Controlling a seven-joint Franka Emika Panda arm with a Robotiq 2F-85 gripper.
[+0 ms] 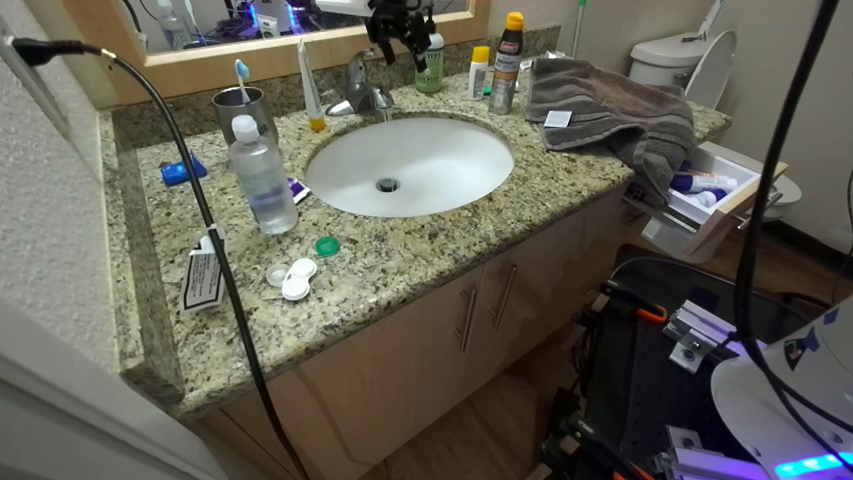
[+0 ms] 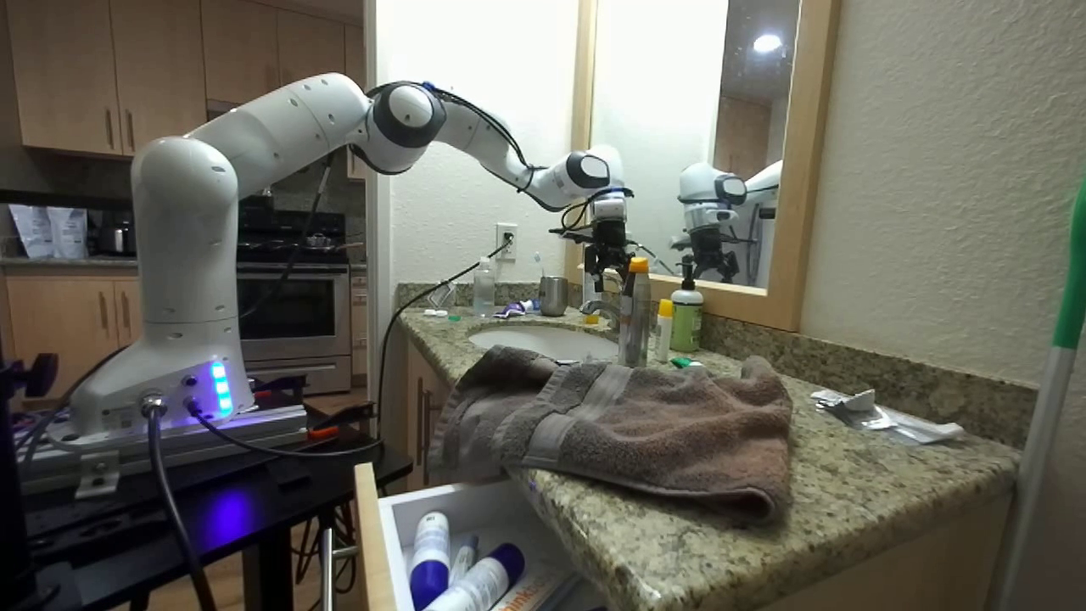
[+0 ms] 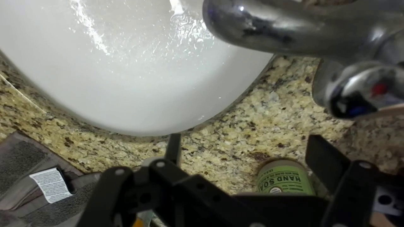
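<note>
My gripper (image 3: 244, 140) stands open, fingers wide apart, with nothing held. In both exterior views the gripper (image 1: 405, 65) (image 2: 604, 276) hangs above the back of the counter near the chrome faucet (image 1: 361, 90) (image 3: 284, 28). A green hand soap bottle (image 3: 285, 178) (image 1: 430, 72) (image 2: 685, 321) stands upright behind the sink; the wrist view shows its lower part between the fingers, the rest hidden by the gripper. Nearby are an orange-capped spray can (image 1: 506, 70) (image 2: 633, 318) and a yellow-capped white bottle (image 1: 478, 75). The white sink basin (image 3: 132, 94) has wet streaks and drops.
A grey-brown towel (image 2: 645, 424) lies over the counter corner above an open drawer (image 1: 710, 200) holding tubes. A clear bottle (image 1: 263, 180), metal cup (image 1: 230, 107), upright tube (image 1: 309, 90) and lens case (image 1: 299, 279) stand across the sink. The mirror (image 2: 662, 136) rises behind.
</note>
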